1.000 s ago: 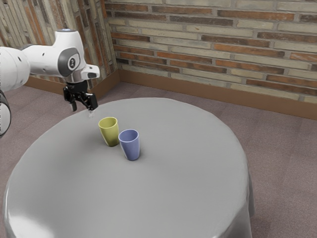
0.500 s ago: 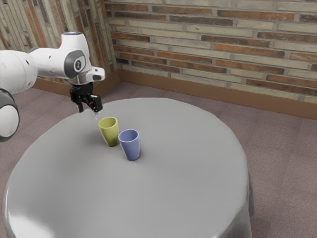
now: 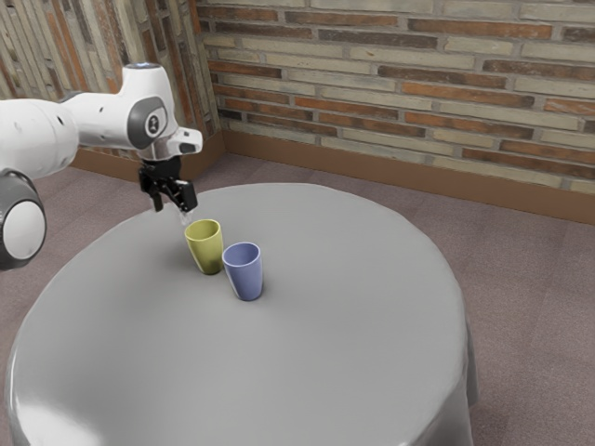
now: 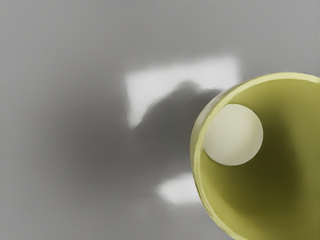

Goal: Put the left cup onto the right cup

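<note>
A yellow-green cup (image 3: 204,246) stands upright on the round grey table (image 3: 353,353), toward the exterior view's left. Just to its right, and a bit nearer the camera, stands a blue cup (image 3: 244,270), upright and close beside it. My black gripper (image 3: 177,204) hangs open above the table, a little up and to the left of the yellow-green cup's rim, with nothing between its fingers. In the wrist view I look down into the yellow-green cup (image 4: 260,190), whose pale bottom shows inside; the grey table (image 4: 75,75) lies beside it.
The table is draped in a grey cloth with wide bare room to the exterior view's right and toward the front. A brick wall (image 3: 418,84) stands behind the table, and the floor (image 3: 530,279) is purple-grey.
My arm has carried the gripper to the exterior view's right and slightly down, toward the yellow-green cup. The hand has also turned. Both cups stay where they were.
</note>
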`<action>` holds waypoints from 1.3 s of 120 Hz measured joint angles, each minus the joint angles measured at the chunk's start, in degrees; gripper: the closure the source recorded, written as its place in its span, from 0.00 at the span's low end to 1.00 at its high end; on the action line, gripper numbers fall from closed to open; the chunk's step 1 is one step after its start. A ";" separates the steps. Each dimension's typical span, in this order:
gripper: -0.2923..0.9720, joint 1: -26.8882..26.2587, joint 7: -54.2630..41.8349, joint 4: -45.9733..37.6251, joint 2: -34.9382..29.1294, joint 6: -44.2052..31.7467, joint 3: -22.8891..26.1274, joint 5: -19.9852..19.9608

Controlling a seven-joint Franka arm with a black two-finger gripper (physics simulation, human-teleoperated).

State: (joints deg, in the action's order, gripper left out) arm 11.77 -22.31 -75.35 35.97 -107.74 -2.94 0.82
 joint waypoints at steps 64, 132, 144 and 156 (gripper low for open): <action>0.23 0.00 -0.65 4.79 3.78 1.14 0.45 -0.02; 0.23 0.00 -0.91 6.51 6.62 1.86 1.10 -0.03; 0.23 0.00 -0.93 6.51 6.84 1.80 1.10 -0.03; 0.25 0.00 -0.95 6.51 7.03 1.75 1.10 -0.03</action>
State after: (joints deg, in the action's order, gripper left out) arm 11.78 -23.26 -68.84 42.99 -105.99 -1.85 0.79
